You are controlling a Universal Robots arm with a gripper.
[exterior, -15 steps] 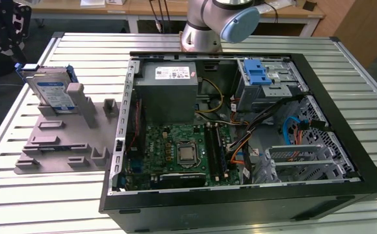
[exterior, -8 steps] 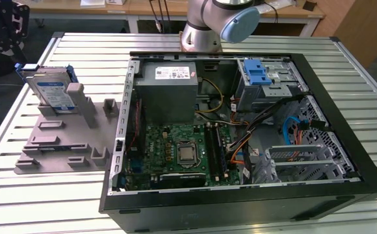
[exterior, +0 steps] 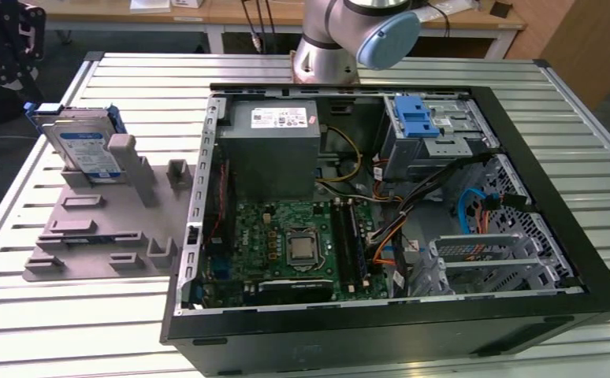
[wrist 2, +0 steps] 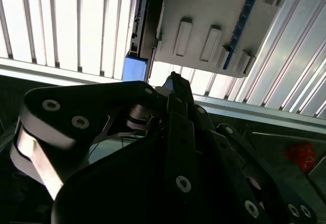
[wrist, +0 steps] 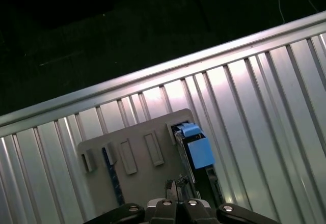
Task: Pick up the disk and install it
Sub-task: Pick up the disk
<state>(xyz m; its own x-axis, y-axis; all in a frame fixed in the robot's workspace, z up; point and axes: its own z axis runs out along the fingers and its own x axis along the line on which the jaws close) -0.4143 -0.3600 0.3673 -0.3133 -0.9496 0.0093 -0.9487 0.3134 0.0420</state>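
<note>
Aluminium slats of the table (exterior: 63, 315) are being crossed by daylight below the gripper (wrist: 174, 189). The open black computer case (exterior: 557, 228) is being displayed on that table in the exterior view, farther from the gripper than the grey fixture plate (exterior: 94, 236), with its motherboard (exterior: 284, 236) being shown bare. The grey-and-blue robot arm (exterior: 342, 35) is being seen rising behind the case. The fixture plate is being viewed directly beneath the gripper in both wrist views (wrist: 147, 183) (wrist 2: 214, 5).

The disk (exterior: 82, 146) is being held upright on its edge by that plate's posts, its white-and-blue label being turned outward in the exterior view. Its blue carrier is being caught edge-on just beside the gripper's tips in both wrist views (wrist: 196, 150) (wrist 2: 135, 68), apart from them and untouched.

The gripper (wrist 2: 174, 79) is being held above the plate with its black fingers (wrist 2: 175, 117) pressed together on nothing.
</note>
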